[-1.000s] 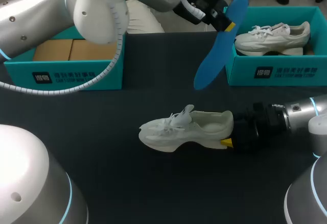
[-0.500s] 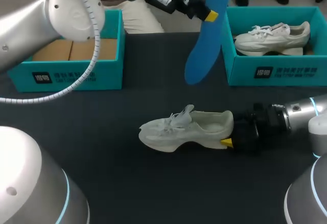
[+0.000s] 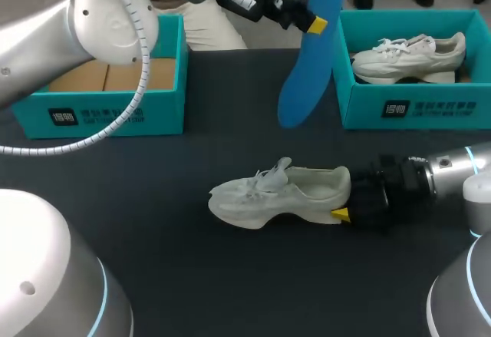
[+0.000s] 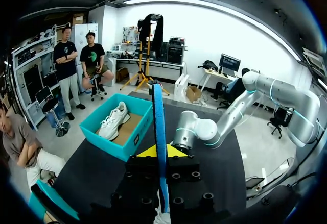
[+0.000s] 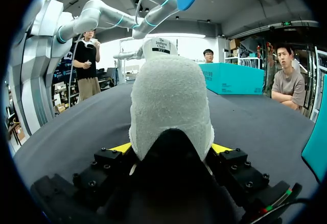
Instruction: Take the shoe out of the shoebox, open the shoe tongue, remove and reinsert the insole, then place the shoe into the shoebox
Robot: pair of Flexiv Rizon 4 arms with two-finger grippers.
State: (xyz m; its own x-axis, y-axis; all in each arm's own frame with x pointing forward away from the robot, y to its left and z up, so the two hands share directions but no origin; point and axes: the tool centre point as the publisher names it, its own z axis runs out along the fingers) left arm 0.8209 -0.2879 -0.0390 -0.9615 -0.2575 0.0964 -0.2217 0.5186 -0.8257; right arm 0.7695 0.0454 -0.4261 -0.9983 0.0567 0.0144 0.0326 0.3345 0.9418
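- Our white shoe point(image 3: 276, 195) rests mid-bench, with its toe toward the left edge.
- Our right gripper point(image 3: 345, 203) is closed on its heel, one finger on each side.
- Our left gripper point(image 3: 311, 21) pinches the blue insole point(image 3: 303, 84), which hangs above the far edge.
- Two teal boxes flank the insole: the left shoebox point(image 3: 115, 114), and the right shoebox point(image 3: 460, 110) holding a second shoe point(image 3: 406, 53).

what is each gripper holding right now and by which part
Left gripper is shut on the blue insole near its upper end, lifted in the air. Right gripper is shut on the white shoe at its heel.
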